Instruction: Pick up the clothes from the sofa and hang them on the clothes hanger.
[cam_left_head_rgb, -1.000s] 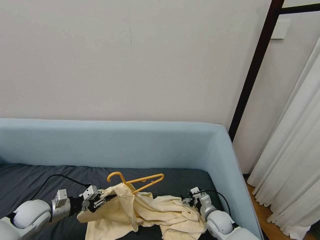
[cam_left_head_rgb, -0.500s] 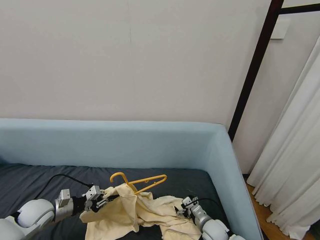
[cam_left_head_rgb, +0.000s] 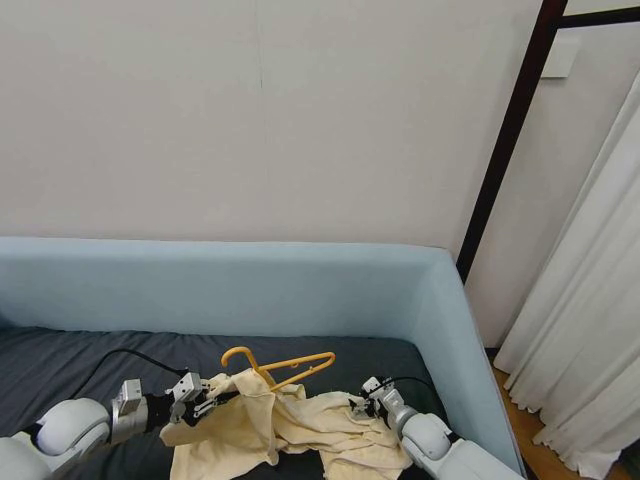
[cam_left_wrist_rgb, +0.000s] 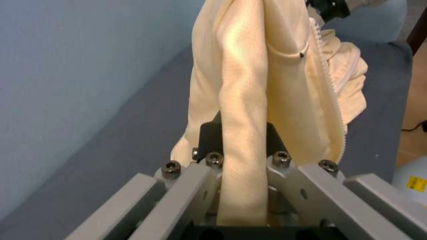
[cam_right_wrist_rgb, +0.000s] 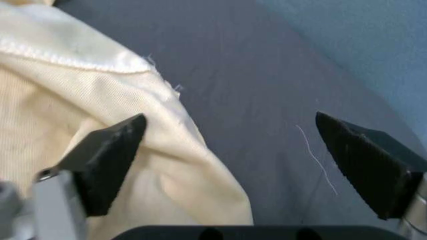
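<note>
Two arms low on sofa (cam_left_head_rgb: 300, 290): left gripper (cam_left_wrist_rgb: 241, 145) jaws clamp a fold of cream jacket (cam_left_head_rgb: 300, 425). Right gripper (cam_right_wrist_rgb: 233, 155) jaws spread at its right edge. Looks soft, light, limp; grip bunched hem.

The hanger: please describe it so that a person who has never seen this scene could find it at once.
On the light blue sofa's dark grey seat lies a crumpled cream garment, gripped at its left end by the left hand, with the open right hand at its right end. The hanger pokes out of the garment's far edge, toward the backrest. It is the only thin, orange-yellow, hooked thing there.
</note>
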